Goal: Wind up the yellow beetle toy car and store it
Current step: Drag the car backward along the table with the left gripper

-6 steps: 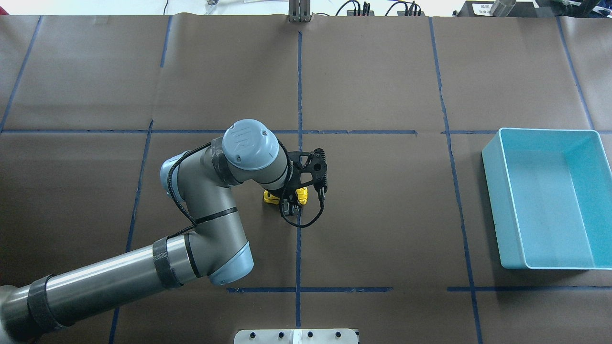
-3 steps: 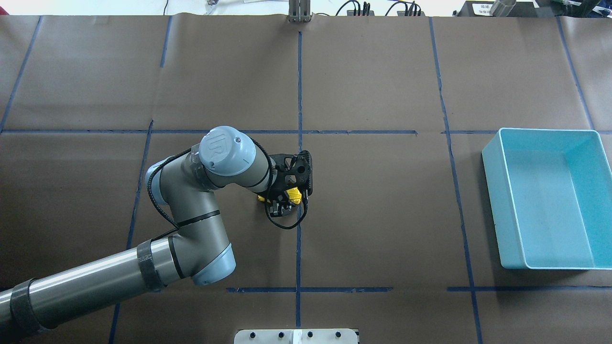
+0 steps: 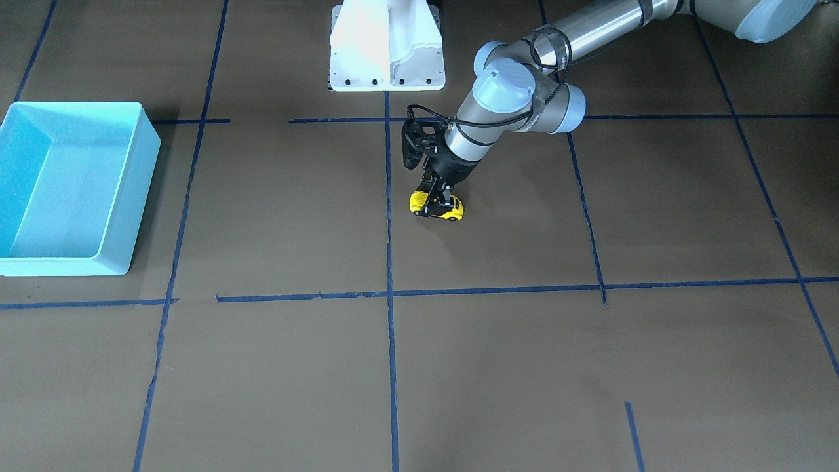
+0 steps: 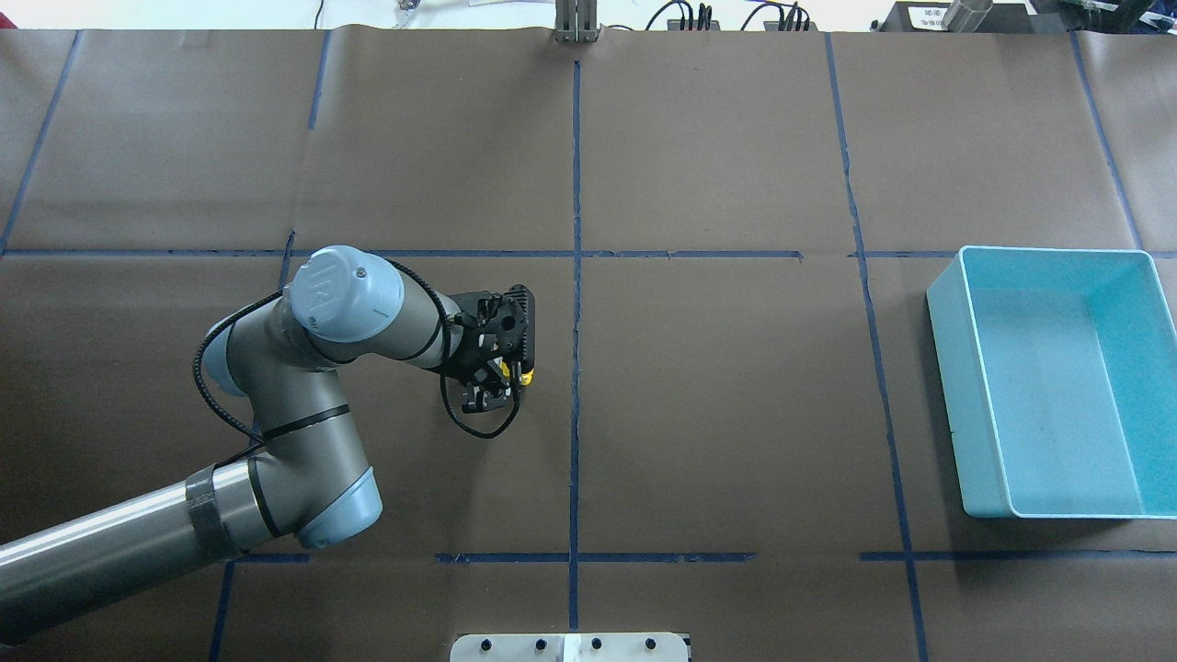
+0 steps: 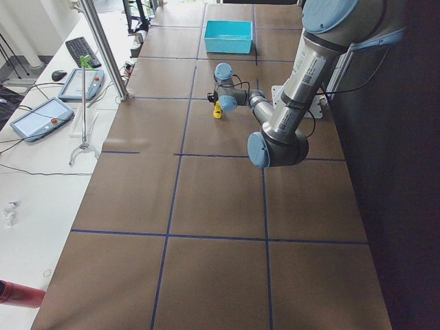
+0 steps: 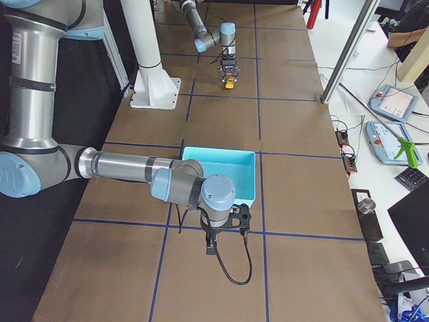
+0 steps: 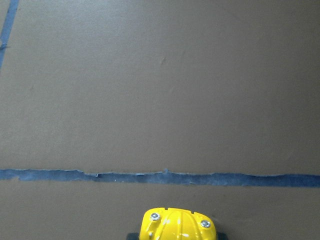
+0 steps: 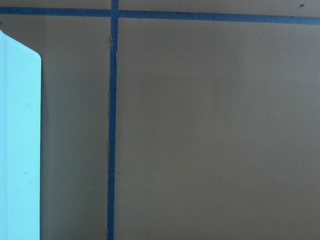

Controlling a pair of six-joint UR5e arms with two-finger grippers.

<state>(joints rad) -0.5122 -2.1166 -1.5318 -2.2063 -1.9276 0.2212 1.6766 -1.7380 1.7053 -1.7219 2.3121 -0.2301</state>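
Yellow beetle toy car (image 3: 438, 206): on the counter (image 4: 736, 414), seemingly wheels down, just left of the centre tape line in the overhead view, directly beneath the left claw (image 3: 437, 198).
Long axis: along the counter's length, pointing toward the bin.
Left arm: enters at overhead left, elbow folded, wrist pitched steeply down.
Left claw: clenched across the car's flanks from above.
Light blue bin (image 4: 1057, 395): far right, well apart from the car.
Right claw (image 6: 213, 251): just beside the bin; released or clenched cannot be told.
Judgement: left arm nearer; winding in hand, storing not yet done.
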